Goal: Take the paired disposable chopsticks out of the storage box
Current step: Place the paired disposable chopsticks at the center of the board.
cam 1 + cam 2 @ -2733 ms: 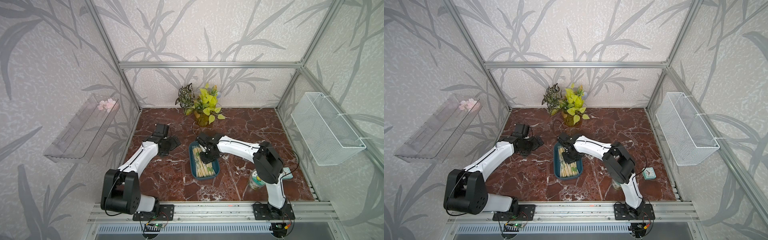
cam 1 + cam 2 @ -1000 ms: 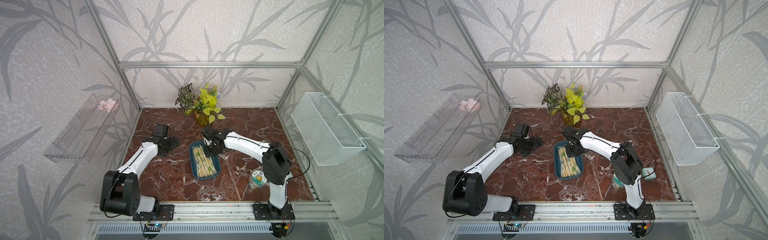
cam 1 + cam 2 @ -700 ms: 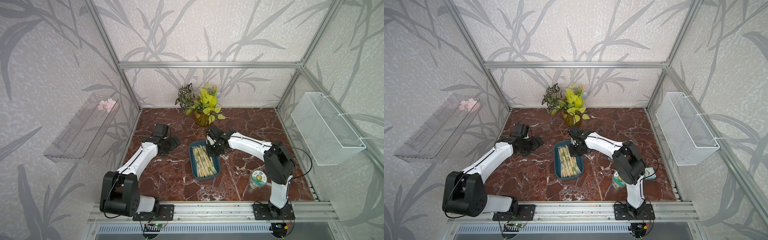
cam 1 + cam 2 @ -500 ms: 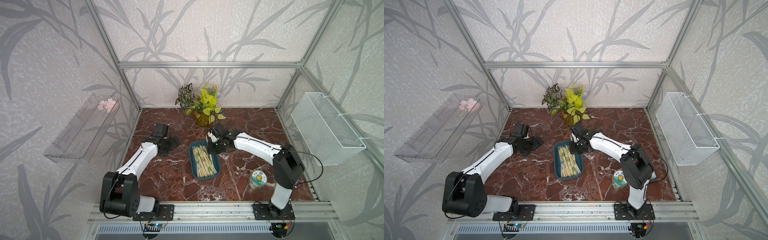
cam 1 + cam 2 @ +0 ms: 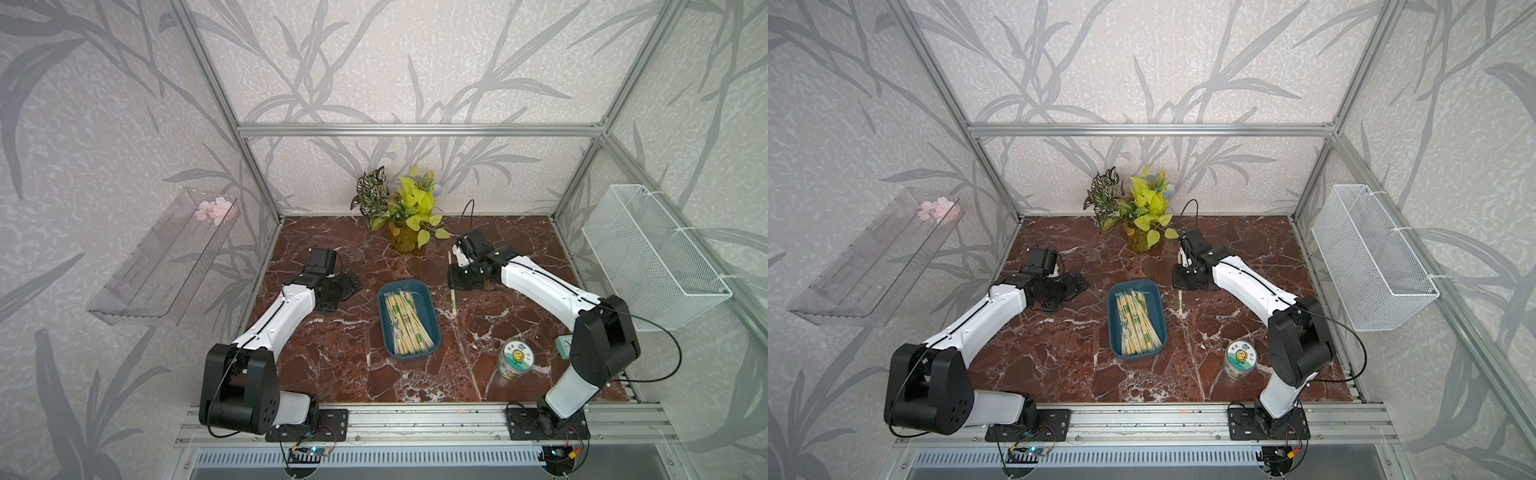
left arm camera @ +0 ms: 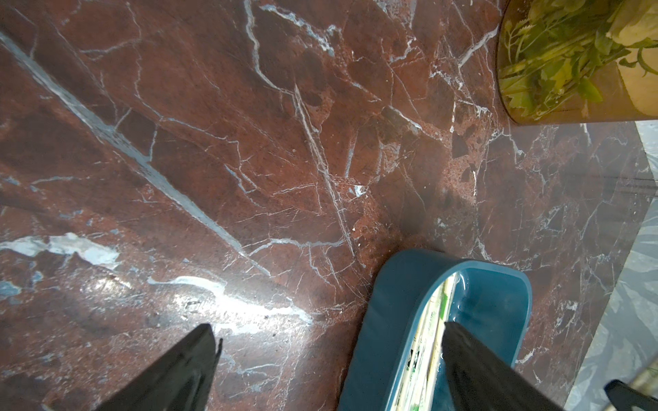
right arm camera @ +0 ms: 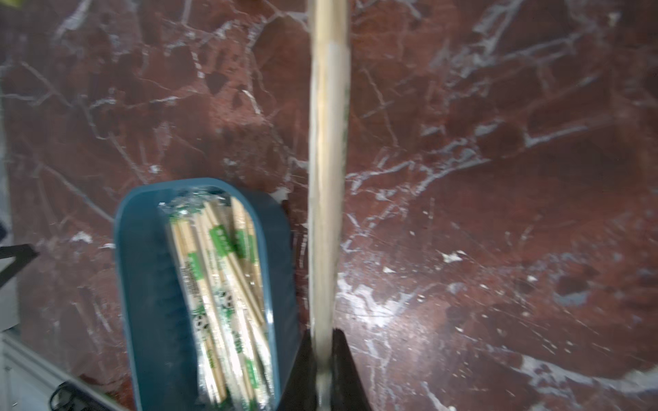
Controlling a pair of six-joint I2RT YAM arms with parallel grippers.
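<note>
Just beside the box (image 5: 381,328), off its long side nearest the right arm and toward the plant (image 5: 405,216) end, the right claw (image 7: 321,343) is pressed tight on one pair of chopsticks (image 7: 325,160). The pair is out of the box and over the table (image 5: 332,357). The rest of the chopsticks (image 5: 408,324) lie packed lengthwise in the box. On the box's opposite side the left claw (image 6: 329,329) sits spread wide with nothing in it, clear of the box.

I judge a pair to be very light and stiff but thin, and its clear sleeve looks slick. A good length sticks out on both sides of my grip, so I expect it could swivel or slide. A hold across the flat width would be steadier. I would not squeeze hard, since the sticks could split apart.

I cannot tell in both top views whether the pair's low tip touches the table or hangs just above it. The right wrist view is smeared, so the held pair's label is unreadable, and the claw hides the end behind the grip. The left wrist view cuts the box off. The pile overlaps too much to count.
</note>
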